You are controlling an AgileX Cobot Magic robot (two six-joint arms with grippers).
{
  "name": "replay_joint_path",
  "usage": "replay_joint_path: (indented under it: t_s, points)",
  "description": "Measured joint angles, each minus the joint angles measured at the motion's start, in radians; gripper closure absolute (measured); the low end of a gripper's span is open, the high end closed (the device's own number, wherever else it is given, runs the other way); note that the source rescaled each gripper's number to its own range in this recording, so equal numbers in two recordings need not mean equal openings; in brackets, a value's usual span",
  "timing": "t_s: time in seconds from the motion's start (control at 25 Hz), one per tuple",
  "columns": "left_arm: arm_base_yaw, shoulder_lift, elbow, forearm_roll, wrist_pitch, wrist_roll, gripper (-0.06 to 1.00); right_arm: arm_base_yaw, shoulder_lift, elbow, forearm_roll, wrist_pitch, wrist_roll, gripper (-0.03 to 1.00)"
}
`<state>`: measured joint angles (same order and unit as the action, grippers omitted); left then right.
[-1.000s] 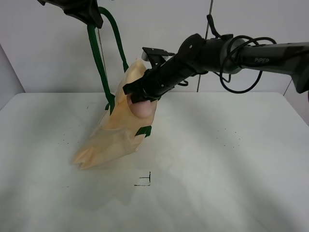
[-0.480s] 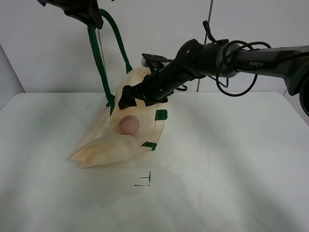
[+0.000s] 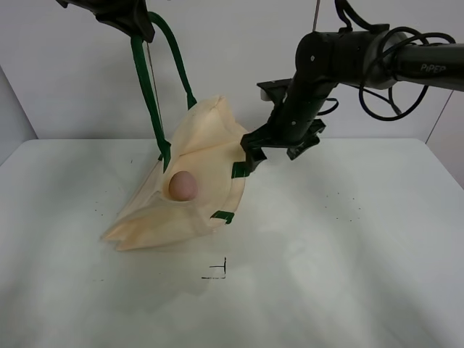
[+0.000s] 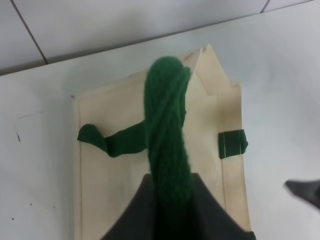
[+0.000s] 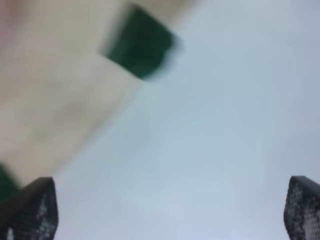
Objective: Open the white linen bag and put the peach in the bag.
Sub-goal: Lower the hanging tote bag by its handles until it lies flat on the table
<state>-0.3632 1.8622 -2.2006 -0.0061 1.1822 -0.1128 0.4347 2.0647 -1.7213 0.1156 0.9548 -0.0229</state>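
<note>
Here, the peach (image 3: 183,185) lies inside the white linen bag (image 3: 206,138), hung by its green handle (image 4: 167,125) from the clamped left gripper (image 4: 169,187); the right gripper (image 5: 166,212), jaws spread and empty, should leave rightward without snagging the rim.

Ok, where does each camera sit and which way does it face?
Exterior high: mounted high, looking down on table, white linen bag, peach; both arms show.
Left wrist: looks down the green handle onto the bag; left gripper shut on it.
Right wrist: blurred, faces table and bag edge; right gripper's open fingertips show.
Shared: all show the bag's green tab.
</note>
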Motion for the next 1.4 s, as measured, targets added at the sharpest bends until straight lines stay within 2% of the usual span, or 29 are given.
replay_joint_path:
  t_s: [0.2, 0.48, 0.6, 0.88, 1.04, 1.2, 1.4]
  points:
    - [0.000, 0.000, 0.000, 0.000, 0.000, 0.000, 0.94, -0.113, 0.000, 0.000, -0.025, 0.030, 0.023, -0.03]
    - [0.000, 0.000, 0.000, 0.000, 0.000, 0.000, 0.94, -0.348, 0.000, 0.000, -0.050, 0.085, 0.023, -0.03]
    - [0.000, 0.000, 0.000, 0.000, 0.000, 0.000, 0.94, -0.401, -0.003, 0.000, -0.054, 0.123, 0.023, -0.03]
    - [0.000, 0.000, 0.000, 0.000, 0.000, 0.000, 0.94, -0.409, -0.010, 0.000, -0.051, 0.243, 0.005, -0.03]
    - [0.000, 0.000, 0.000, 0.000, 0.000, 0.000, 0.94, -0.409, -0.045, 0.031, -0.051, 0.252, -0.003, -0.03]
    - [0.000, 0.000, 0.000, 0.000, 0.000, 0.000, 0.94, -0.409, -0.161, 0.146, -0.051, 0.252, -0.003, -0.03]
    - [0.000, 0.000, 0.000, 0.000, 0.000, 0.000, 0.94, -0.409, -0.434, 0.391, -0.051, 0.252, -0.003, -0.03]
